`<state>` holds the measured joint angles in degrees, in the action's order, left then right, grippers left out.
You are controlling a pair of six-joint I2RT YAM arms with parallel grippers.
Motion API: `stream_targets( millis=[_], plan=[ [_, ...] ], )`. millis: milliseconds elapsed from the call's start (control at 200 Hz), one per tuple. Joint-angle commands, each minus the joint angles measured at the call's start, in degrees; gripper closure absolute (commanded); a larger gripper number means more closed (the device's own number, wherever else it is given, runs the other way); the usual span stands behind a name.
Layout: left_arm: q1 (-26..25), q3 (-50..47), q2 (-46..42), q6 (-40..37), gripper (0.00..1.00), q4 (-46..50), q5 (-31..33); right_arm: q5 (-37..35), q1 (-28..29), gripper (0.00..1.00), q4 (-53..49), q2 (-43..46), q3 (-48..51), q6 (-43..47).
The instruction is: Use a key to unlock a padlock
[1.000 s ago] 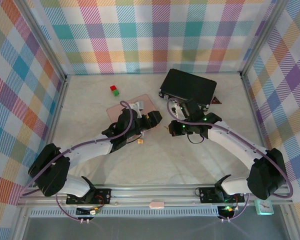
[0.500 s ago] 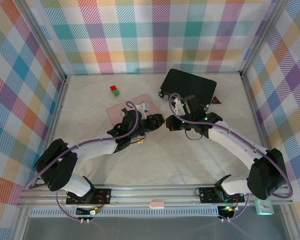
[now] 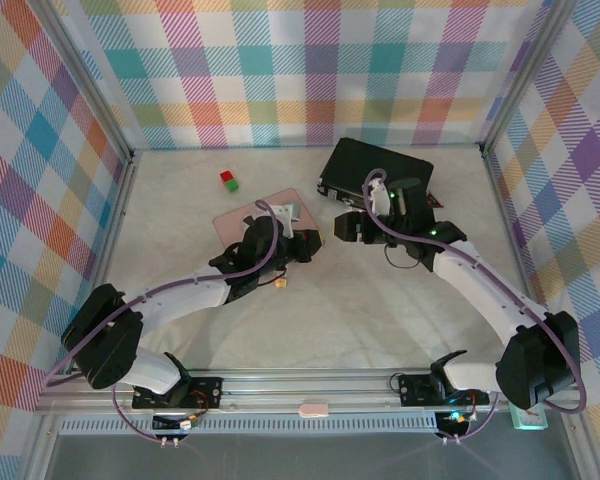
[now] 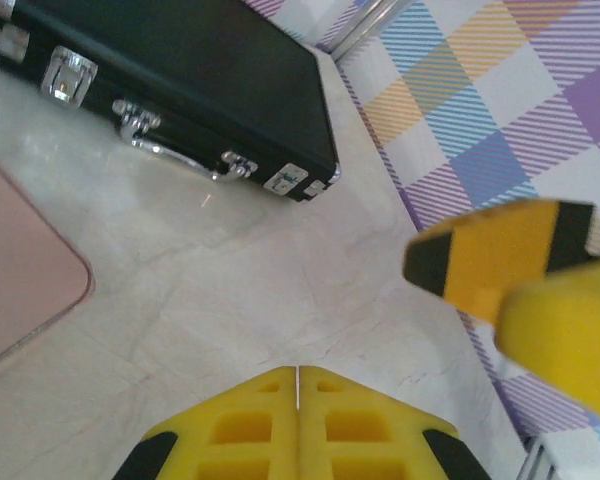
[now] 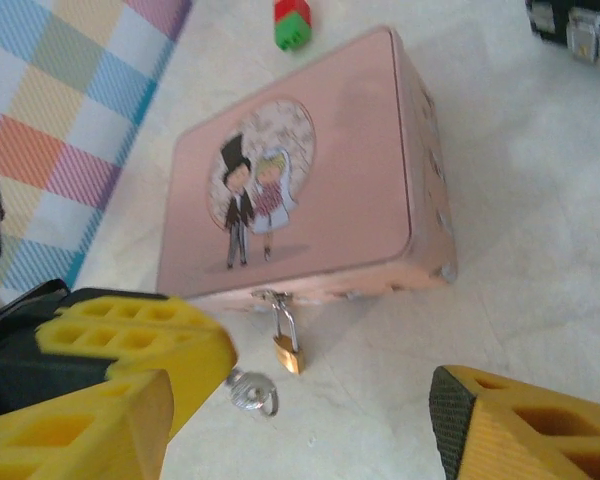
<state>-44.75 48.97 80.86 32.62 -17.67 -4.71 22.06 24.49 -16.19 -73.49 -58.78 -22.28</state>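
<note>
The small brass padlock [image 5: 287, 346] hangs by its silver shackle from the hasp on the front of the pink box [image 5: 310, 160] and rests on the table; from above, the padlock [image 3: 282, 285] lies just below my left arm. My left gripper [image 3: 308, 243] is shut, and its yellow fingers [image 5: 130, 330] pinch the silvery key [image 5: 248, 390], whose round head and ring stick out beside them, left of the padlock. In the left wrist view the left gripper [image 4: 297, 375] shows closed jaws with a thin bright line between them. My right gripper [image 5: 300, 390] stands open, empty, close by.
A black case [image 3: 375, 170] with silver latches lies behind the right gripper. Red and green cubes [image 3: 228, 181] sit behind the pink box [image 3: 265, 212]. Plaid walls enclose the table on three sides. The right gripper's yellow fingers [image 4: 500, 260] hang close to my left gripper.
The right gripper has opened, let go of the key and drawn back toward the black case. The left gripper has closed on the key at the same spot.
</note>
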Motion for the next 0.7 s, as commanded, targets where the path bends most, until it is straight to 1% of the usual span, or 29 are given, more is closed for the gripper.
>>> stream_targets(
  millis=[0, 80, 155, 200, 290, 500, 570, 695],
  plan=[
    [1.5, 2.5, -3.6, -12.9, 1.00, 1.4, -4.7, 10.4, -0.8, 0.34, 5.8, -0.6, -0.5, 2.9],
    [3.5, 2.0, -4.8, -16.4, 1.00, 0.5, -10.4, 17.2, -2.0, 0.43, 11.0, -1.3, 0.4, 2.3],
    [5.5, 1.5, -6.0, -17.4, 1.00, -0.3, -14.6, 24.1, -3.1, 0.48, 19.1, -1.8, 2.6, -0.6],
    [6.8, 1.0, -6.6, -17.0, 1.00, -1.3, -17.0, 26.8, -3.3, 0.52, 24.1, -2.0, 4.2, -2.6],
    [8.7, 0.5, -7.9, -16.3, 1.00, -2.7, -20.6, 30.4, -3.3, 0.56, 32.4, -2.7, 6.9, -6.2],
    [9.9, -0.3, -9.4, -13.7, 1.00, -5.6, -22.4, 35.5, -3.0, 0.59, 50.4, -5.8, 11.1, -15.9],
    [9.9, -0.4, -9.1, -12.0, 1.00, -7.3, -23.1, 35.2, -2.7, 0.59, 54.5, -6.2, 12.1, -17.4],
    [10.0, -0.1, -7.8, -9.3, 1.00, -10.0, -24.9, 34.7, -1.8, 0.59, 57.3, -6.8, 12.5, -18.5]
  ],
)
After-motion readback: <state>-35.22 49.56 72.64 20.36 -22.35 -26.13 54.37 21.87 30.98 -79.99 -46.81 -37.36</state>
